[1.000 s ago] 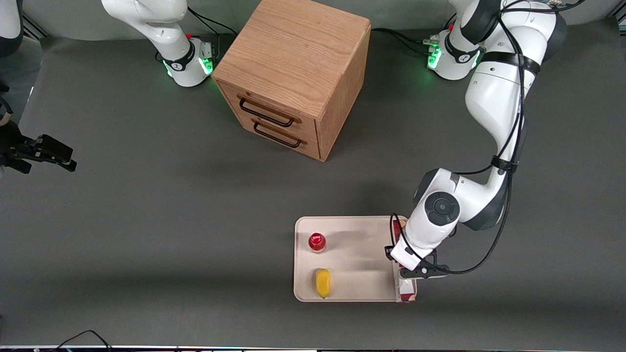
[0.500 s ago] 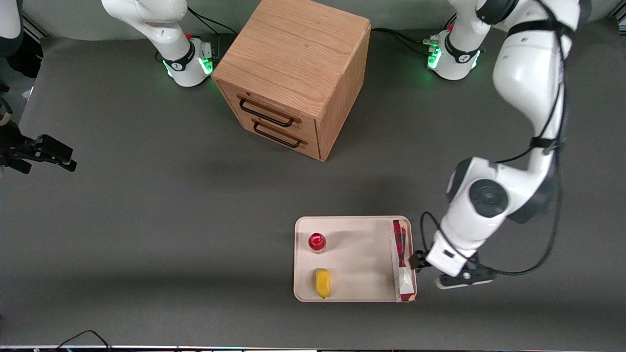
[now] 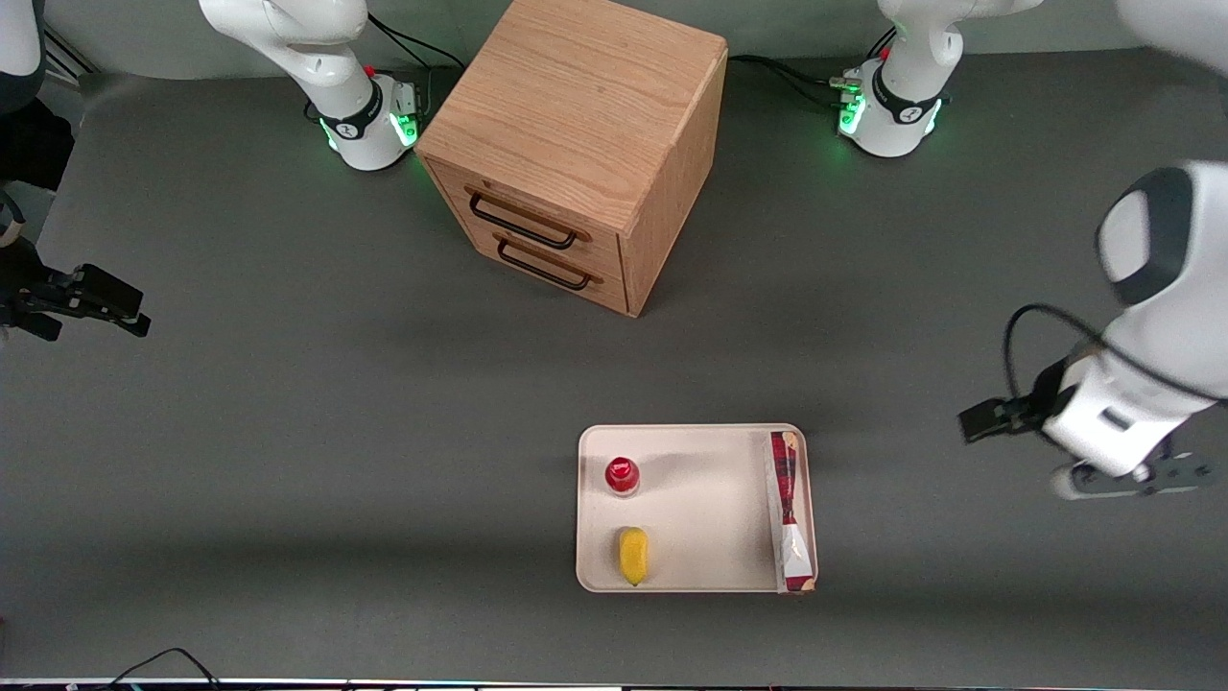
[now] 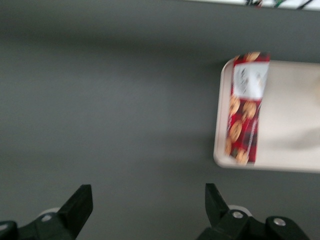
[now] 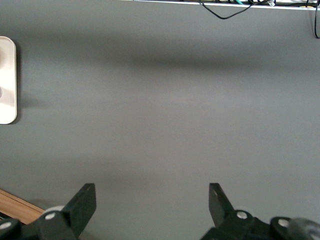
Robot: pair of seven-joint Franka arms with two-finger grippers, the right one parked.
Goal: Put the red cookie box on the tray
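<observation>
The red cookie box (image 3: pixel 789 509) lies flat on the cream tray (image 3: pixel 710 518), along the tray's short edge toward the working arm's end. Its plaid half points to the cabinet and its white half to the front camera. The left wrist view shows the same box (image 4: pixel 244 115) lying just inside the tray's rim (image 4: pixel 218 150). My gripper (image 3: pixel 983 422) hangs over bare table, well away from the tray toward the working arm's end. It is open (image 4: pixel 148 192), its fingers wide apart with only grey mat between them.
A small red-capped bottle (image 3: pixel 622 475) and a yellow item (image 3: pixel 632 555) also rest on the tray, toward its parked-arm end. A wooden two-drawer cabinet (image 3: pixel 576 144) stands farther from the front camera. A slice of the tray's edge (image 5: pixel 7 80) shows in the right wrist view.
My gripper was over the box on the tray a second ago. It has pulled off sideways toward the working arm's end. The box stays on the tray.
</observation>
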